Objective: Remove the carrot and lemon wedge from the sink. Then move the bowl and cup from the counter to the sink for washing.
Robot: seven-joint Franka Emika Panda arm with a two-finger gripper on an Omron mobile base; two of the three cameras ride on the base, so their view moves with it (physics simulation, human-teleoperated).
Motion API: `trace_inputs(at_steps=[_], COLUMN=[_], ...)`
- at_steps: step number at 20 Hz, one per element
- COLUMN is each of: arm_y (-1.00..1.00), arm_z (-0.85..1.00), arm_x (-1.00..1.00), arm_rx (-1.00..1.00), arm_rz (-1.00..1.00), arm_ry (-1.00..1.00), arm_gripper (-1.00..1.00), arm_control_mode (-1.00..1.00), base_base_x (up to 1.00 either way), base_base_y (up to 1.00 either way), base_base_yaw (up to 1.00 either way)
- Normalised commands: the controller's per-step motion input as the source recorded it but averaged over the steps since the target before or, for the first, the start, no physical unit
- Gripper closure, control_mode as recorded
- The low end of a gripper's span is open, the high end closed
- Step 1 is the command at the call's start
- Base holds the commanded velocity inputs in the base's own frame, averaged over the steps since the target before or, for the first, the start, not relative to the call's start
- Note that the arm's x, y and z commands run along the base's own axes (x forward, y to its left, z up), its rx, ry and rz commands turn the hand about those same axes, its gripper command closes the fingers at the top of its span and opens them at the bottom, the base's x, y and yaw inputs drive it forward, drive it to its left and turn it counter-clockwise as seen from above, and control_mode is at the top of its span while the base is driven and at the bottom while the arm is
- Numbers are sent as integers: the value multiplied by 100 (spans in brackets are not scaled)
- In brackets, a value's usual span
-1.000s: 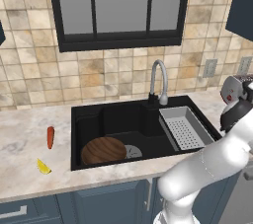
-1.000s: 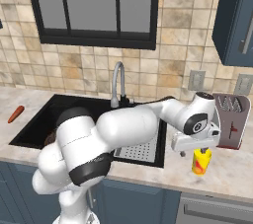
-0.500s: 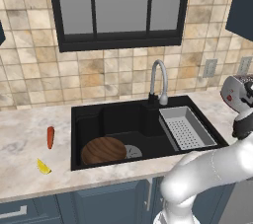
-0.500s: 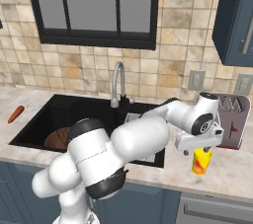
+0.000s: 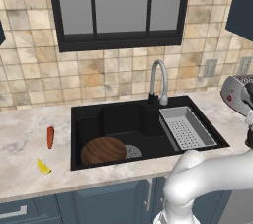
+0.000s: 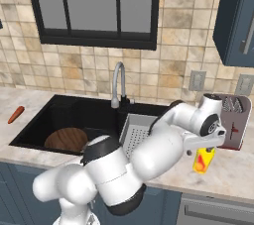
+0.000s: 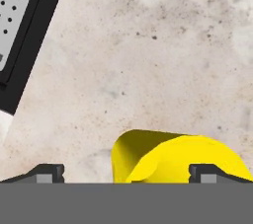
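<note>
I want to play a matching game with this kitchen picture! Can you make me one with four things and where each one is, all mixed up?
Things:
1. carrot
2. bowl
3. cup
4. lemon wedge

Places:
A. down in the black sink
B. on the counter left of the sink, farther from the front edge
C. on the counter right of the sink, under the robot's hand
D. on the counter left of the sink, near the front edge

Pairs: 1-B, 2-A, 3-C, 4-D

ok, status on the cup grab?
Hand open, one fingertip beside the cup, the other over it, not closed. Cup on the counter right of the sink. Bowl in sink. Nothing blocking.
</note>
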Motion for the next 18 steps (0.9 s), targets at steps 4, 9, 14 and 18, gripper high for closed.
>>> trace_inputs(at_steps=[4, 9, 14, 18], arm_y=[-8, -9, 1, 9], arm_z=[-15, -18, -20, -8], arm_x=[0, -20, -26, -20], arm_rx=[0, 0, 0, 0], arm_rz=[0, 0, 0, 0], arm_ry=[0, 0, -3, -3], arm_gripper=[-100, -100, 100, 100], arm_control_mode=[-100, -100, -100, -100], base_base_x=[0, 0, 0, 0], base_base_y=[0, 0, 0, 0], base_base_yaw=[0, 0, 0, 0])
